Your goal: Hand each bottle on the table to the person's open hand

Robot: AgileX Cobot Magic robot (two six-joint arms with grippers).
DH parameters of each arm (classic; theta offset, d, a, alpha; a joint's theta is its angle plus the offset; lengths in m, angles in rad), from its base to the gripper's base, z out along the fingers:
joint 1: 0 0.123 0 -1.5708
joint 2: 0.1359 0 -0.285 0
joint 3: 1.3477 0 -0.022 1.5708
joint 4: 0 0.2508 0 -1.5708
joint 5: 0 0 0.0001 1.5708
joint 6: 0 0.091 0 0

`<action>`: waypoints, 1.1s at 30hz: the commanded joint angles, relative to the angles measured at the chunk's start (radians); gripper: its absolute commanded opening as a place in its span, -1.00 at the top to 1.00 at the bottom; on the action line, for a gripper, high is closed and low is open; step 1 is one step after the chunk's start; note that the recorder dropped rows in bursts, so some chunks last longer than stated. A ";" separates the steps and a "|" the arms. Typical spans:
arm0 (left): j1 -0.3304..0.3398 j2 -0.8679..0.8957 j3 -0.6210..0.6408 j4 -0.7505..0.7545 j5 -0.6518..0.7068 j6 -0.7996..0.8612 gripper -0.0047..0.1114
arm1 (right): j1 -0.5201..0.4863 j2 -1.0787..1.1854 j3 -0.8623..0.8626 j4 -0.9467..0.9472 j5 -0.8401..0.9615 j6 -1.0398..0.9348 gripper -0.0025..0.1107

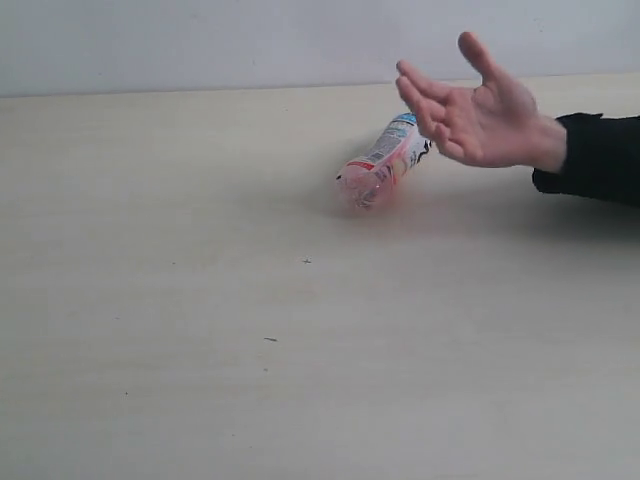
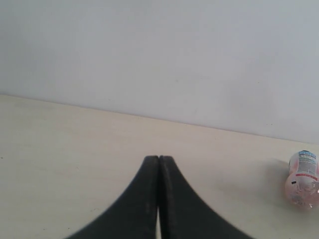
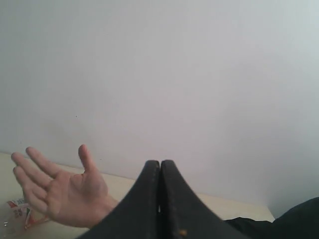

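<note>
One clear bottle [image 1: 383, 160] with a pink and white label lies on its side on the pale table [image 1: 250, 330], its cap end hidden behind the person's open hand [image 1: 480, 115]. That hand hovers palm up just right of the bottle, black sleeve at the wrist. The left wrist view shows the bottle [image 2: 302, 178] lying off to one side of my left gripper [image 2: 158, 158], which is shut and empty. My right gripper [image 3: 160, 162] is shut and empty too, with the open hand [image 3: 62, 191] and a bit of the bottle [image 3: 15, 213] beyond it. Neither gripper appears in the exterior view. No white-capped bottles show.
A pale wall [image 1: 200, 40] rises behind the table's far edge. The person's black-sleeved arm [image 1: 600, 158] reaches in from the right. A few tiny dark specks [image 1: 306, 261] dot the tabletop.
</note>
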 commanded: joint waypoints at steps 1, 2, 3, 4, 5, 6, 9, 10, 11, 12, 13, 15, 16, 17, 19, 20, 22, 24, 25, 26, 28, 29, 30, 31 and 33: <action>0.002 -0.006 -0.001 0.002 -0.004 0.000 0.92 | 0.002 -0.003 0.006 -0.007 0.002 -0.003 0.96; 0.002 -0.006 -0.001 0.002 -0.004 0.000 0.92 | 0.002 -0.003 0.006 -0.007 0.002 -0.003 0.96; 0.002 -0.006 -0.001 0.002 -0.004 0.000 0.92 | 0.002 -0.003 0.006 -0.007 0.002 -0.003 0.96; 0.002 -0.006 -0.001 0.002 -0.004 0.000 0.92 | 0.002 -0.003 0.006 -0.007 0.002 -0.003 0.96; 0.002 -0.006 -0.001 0.002 -0.004 0.000 0.92 | 0.005 -0.003 0.006 -0.007 0.002 -0.003 0.96; 0.002 -0.006 -0.001 0.002 -0.004 0.000 0.92 | 0.017 -0.003 0.006 -0.007 0.002 -0.003 0.96; 0.002 -0.006 -0.001 0.002 -0.004 0.000 0.92 | 0.042 -0.003 0.006 -0.007 0.002 -0.003 0.96; 0.002 -0.006 -0.001 0.002 -0.004 0.000 0.92 | 0.049 -0.003 0.006 -0.009 0.002 -0.003 0.96; 0.002 -0.006 -0.001 0.002 -0.004 0.000 0.92 | 0.055 -0.003 0.006 -0.009 0.004 -0.003 0.96; 0.002 -0.006 -0.001 0.002 -0.004 0.000 0.92 | 0.060 -0.003 0.006 -0.009 0.004 -0.003 0.96; 0.002 -0.006 -0.001 0.002 -0.004 0.000 0.92 | 0.062 -0.003 0.006 -0.009 0.006 -0.003 0.96; 0.002 -0.006 -0.001 0.002 -0.004 0.000 0.92 | 0.066 -0.003 0.006 -0.009 0.008 -0.003 0.96; 0.002 -0.006 -0.001 0.002 -0.004 0.000 0.92 | 0.066 -0.003 0.006 -0.009 0.014 -0.003 0.96; 0.002 -0.006 -0.001 0.002 -0.004 0.000 0.92 | 0.066 -0.003 0.006 -0.009 0.018 -0.003 0.96; 0.002 -0.006 -0.001 0.002 -0.004 0.000 0.92 | 0.066 -0.003 0.006 -0.009 0.020 -0.003 0.96; 0.002 -0.006 -0.001 0.002 -0.004 0.000 0.92 | 0.066 -0.003 0.006 -0.009 0.020 -0.003 0.96; 0.002 -0.006 -0.001 0.002 -0.004 0.000 0.92 | 0.066 -0.003 0.006 -0.009 0.020 -0.003 0.96; 0.002 -0.006 -0.001 0.002 -0.004 0.000 0.92 | 0.066 -0.003 0.006 -0.009 0.020 -0.003 0.96; 0.002 -0.006 -0.001 0.002 -0.004 0.000 0.92 | 0.066 -0.003 0.006 -0.011 0.020 -0.003 0.96; 0.002 -0.006 -0.001 0.002 -0.004 0.000 0.92 | 0.066 -0.003 0.006 -0.026 0.018 -0.003 0.96; 0.002 -0.006 -0.001 0.002 -0.004 0.000 0.92 | 0.066 -0.003 0.006 -0.076 0.018 -0.003 0.96; 0.002 -0.006 -0.001 0.002 -0.004 0.000 0.92 | 0.066 -0.003 0.006 -0.097 0.020 -0.003 0.96; 0.002 -0.006 -0.001 0.002 -0.004 0.000 0.92 | 0.066 -0.003 0.006 -0.106 0.030 -0.003 0.96; 0.002 -0.006 -0.001 0.002 -0.004 0.000 0.92 | 0.066 -0.003 0.006 -0.108 0.048 -0.003 0.96; 0.002 -0.006 -0.001 0.002 -0.004 0.000 0.92 | 0.066 -0.003 0.006 -0.099 0.082 0.008 0.96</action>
